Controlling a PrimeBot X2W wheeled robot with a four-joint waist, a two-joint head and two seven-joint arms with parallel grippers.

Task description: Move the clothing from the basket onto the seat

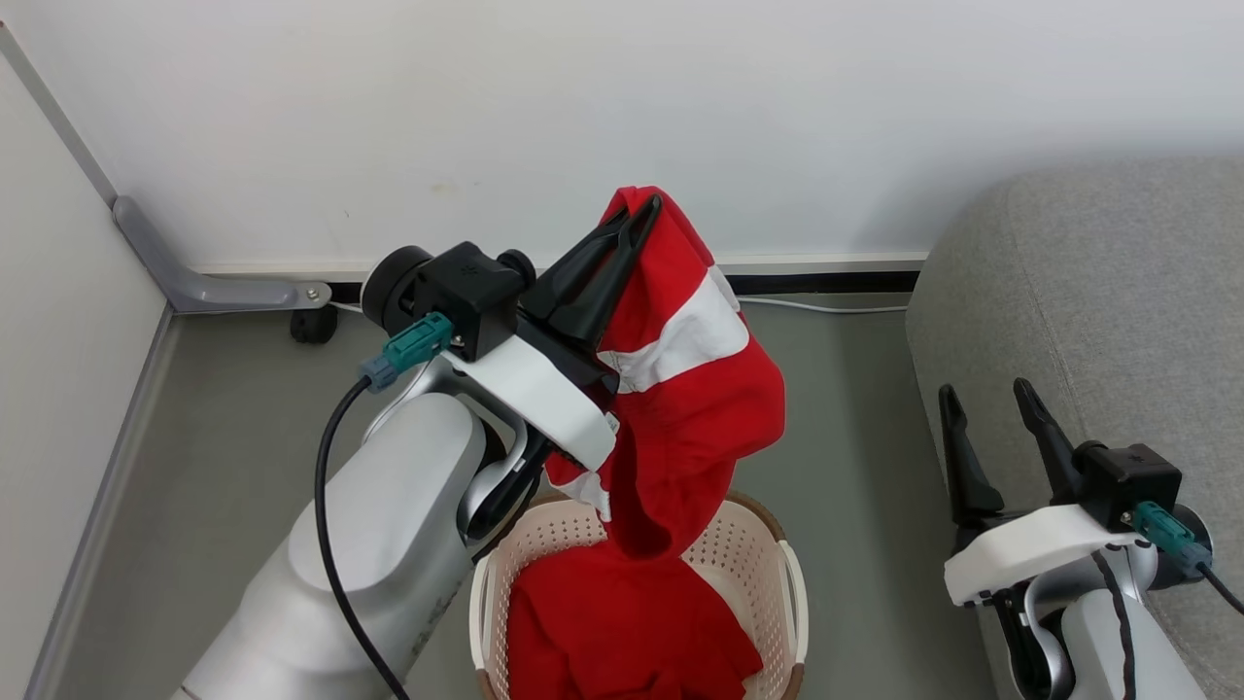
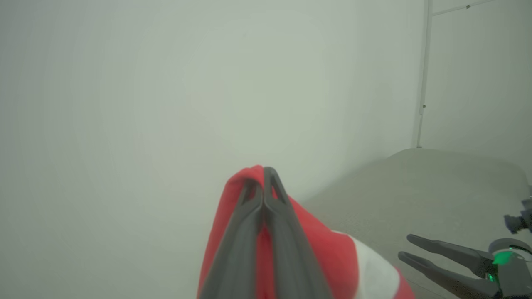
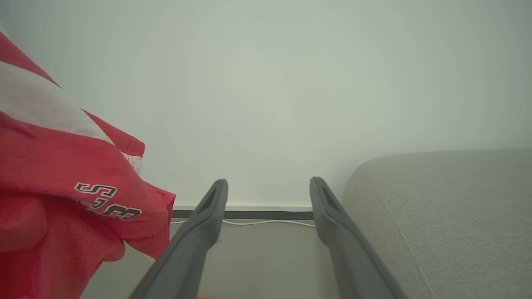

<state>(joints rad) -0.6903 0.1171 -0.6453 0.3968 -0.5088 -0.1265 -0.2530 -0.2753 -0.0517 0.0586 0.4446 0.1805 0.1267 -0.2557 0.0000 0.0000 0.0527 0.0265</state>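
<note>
A red garment of the clothing (image 1: 685,389) with a white band hangs in the air above the basket (image 1: 768,574), its lower end still trailing inside. My left gripper (image 1: 637,216) is shut on its top fold; the left wrist view has the closed left gripper (image 2: 263,172) pinching the red cloth (image 2: 324,245). More red clothing (image 1: 622,622) lies in the cream basket. My right gripper (image 1: 986,399) stands open and holds nothing, close to the left edge of the grey seat (image 1: 1108,292). In the right wrist view the lettered garment (image 3: 62,182) hangs left of the right gripper (image 3: 268,187), the seat (image 3: 449,216) to its right.
A white wall runs behind, with a dark skirting strip and a white cable (image 1: 826,308) along the floor. A grey metal bracket with a small wheel (image 1: 313,326) sits at the back left corner. Grey floor (image 1: 855,457) lies between basket and seat.
</note>
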